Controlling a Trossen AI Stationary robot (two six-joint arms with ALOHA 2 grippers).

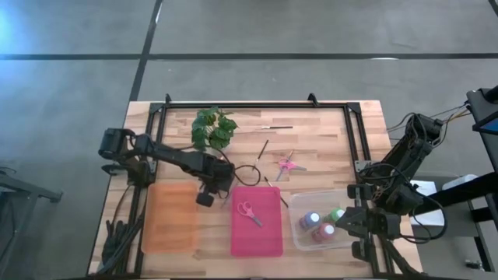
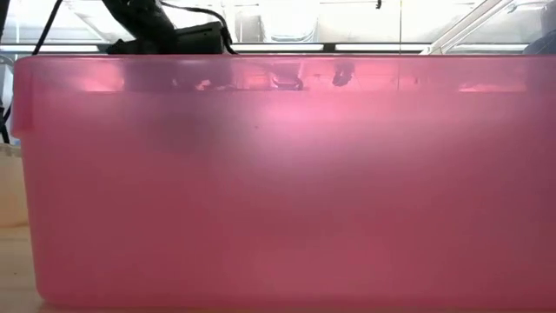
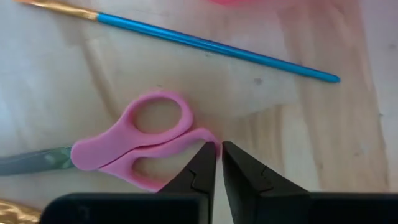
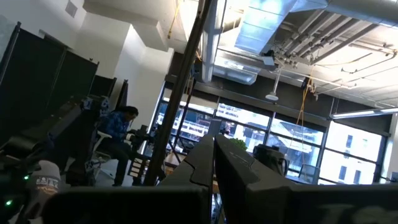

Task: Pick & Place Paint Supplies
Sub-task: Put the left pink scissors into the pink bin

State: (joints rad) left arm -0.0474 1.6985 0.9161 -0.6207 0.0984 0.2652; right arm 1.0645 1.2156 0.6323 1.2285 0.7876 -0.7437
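A: progress? 1 scissors (image 1: 248,211) in the pink tray (image 1: 268,238), bottles (image 1: 322,224) in the right bin.
B: Partway. Left claw (image 3: 219,157) nearly closed, empty, touching other scissors (image 3: 134,146) on tabletop; brushes left.

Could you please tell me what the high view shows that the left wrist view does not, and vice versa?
Only the high view: the plant, orange bin, bottles in a clear bin, and the right arm waiting at the table's edge. Only the left wrist view: a blue brush. Both: pink scissors on bare wood and the left claw.
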